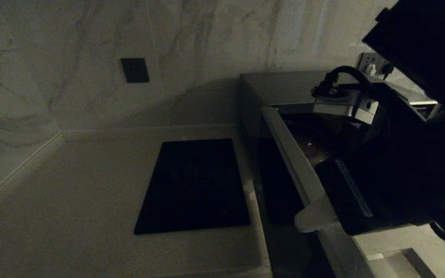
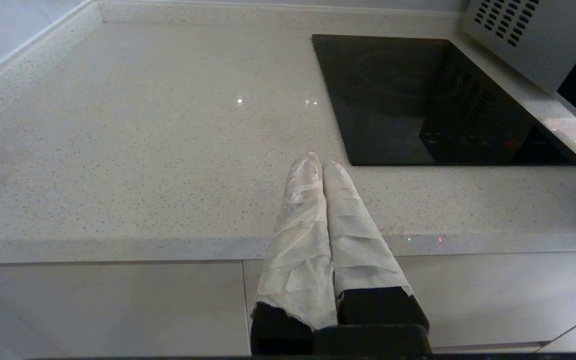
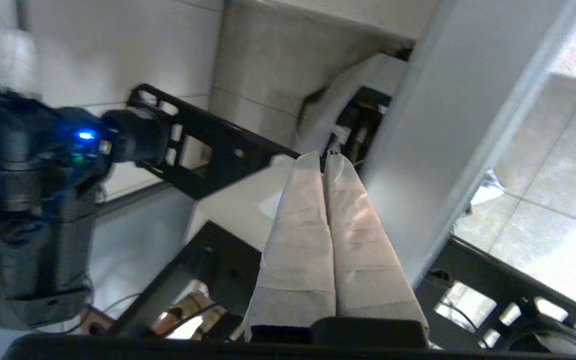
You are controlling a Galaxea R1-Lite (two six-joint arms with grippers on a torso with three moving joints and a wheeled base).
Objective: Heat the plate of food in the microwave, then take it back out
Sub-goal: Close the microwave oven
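Microwave [image 1: 284,116] sits at the right end of a pale speckled surface [image 2: 143,150], door swung open toward the front edge. Black cooktop [image 1: 193,185] lies just beside it. Left end effector [image 2: 322,165] hovers closed over the front edge; right end effector [image 3: 325,160] closed beside the door.

A flat black cooktop slab [image 1: 193,185] is lying on the pale speckled countertop [image 2: 143,150] I am facing, well clear of its front edge. A dark square wall plate [image 1: 135,70] is sitting on the marbled wall [image 1: 72,58] behind it. White cabinet fronts [image 2: 108,305] are showing under the counter's edge.
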